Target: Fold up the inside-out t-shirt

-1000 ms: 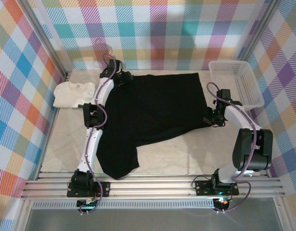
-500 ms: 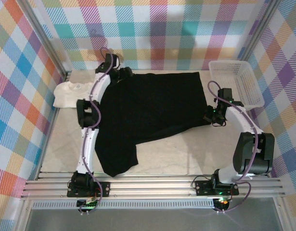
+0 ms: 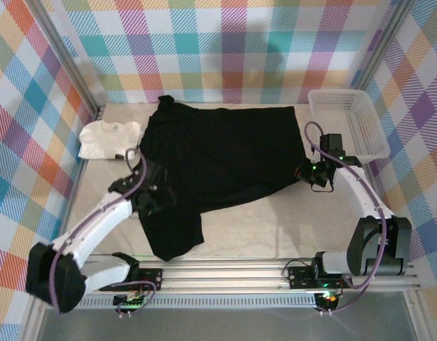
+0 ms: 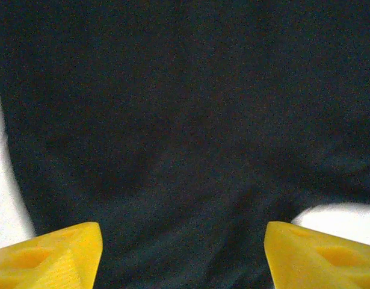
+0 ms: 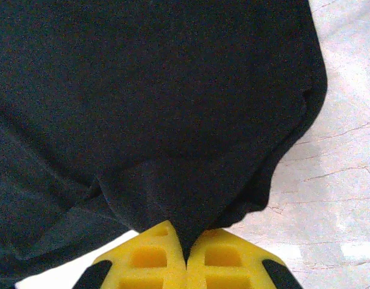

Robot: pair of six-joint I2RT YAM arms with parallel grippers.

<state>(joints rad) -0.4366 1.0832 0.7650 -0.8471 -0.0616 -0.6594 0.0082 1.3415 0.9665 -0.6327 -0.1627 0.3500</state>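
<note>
Left gripper agape, right gripper tight.

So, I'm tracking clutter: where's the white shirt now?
In the top view, the white shirt lies at the far left of the table, right beside the black shirt's left edge.

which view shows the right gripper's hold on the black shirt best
The right wrist view: close up, the right gripper is shut on a fold of the black t-shirt. The top external view shows it small at the shirt's right edge. The left wrist view shows cloth beneath the open left gripper.
</note>
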